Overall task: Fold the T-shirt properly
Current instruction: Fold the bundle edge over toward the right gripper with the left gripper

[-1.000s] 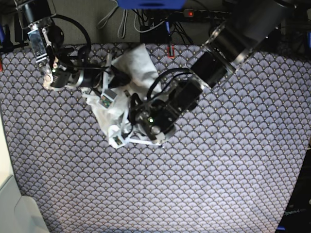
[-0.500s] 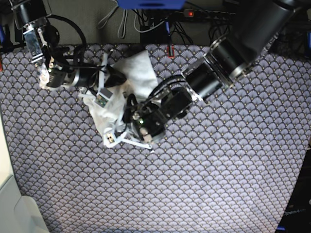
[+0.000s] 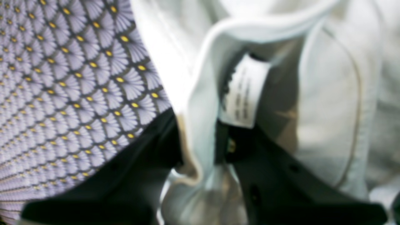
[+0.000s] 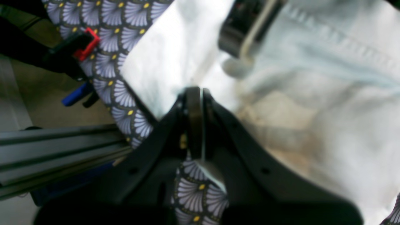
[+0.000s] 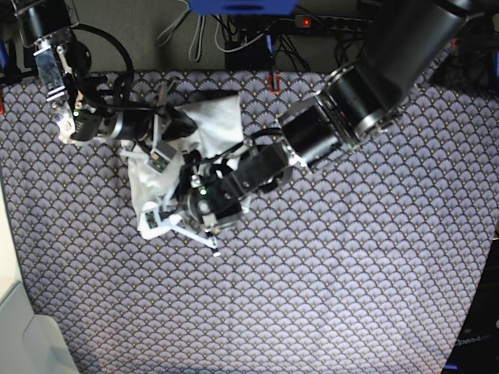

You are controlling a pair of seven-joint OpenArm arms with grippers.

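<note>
**Colleague:** Where was the T-shirt [image 5: 214,125] when you looked?

**Me:** Bunched up in the upper-left part of the patterned mat [image 5: 351,273], crumpled between my two arms and hanging partly off both of them. Nothing about it was flat.

**Colleague:** What was the left gripper [image 3: 200,156] doing?

**Me:** Its jaws stood narrow, pinched on a thick edge of the white cloth. In the left wrist view I saw the hem running up between the black fingers [image 3: 147,165], and a white care label [image 3: 243,90] sticking up just behind them. That view was blurred, so I couldn't read the label.

**Colleague:** And the right gripper [image 4: 194,122]?

**Me:** Closed fully, fingers pressed together. In its wrist view a thin fold of the shirt seemed to be caught at the tips, with the rest of the cloth spreading to the right. Beyond the mat's edge I saw a red clip [image 4: 87,43] and a blue one [image 4: 75,93].
</note>
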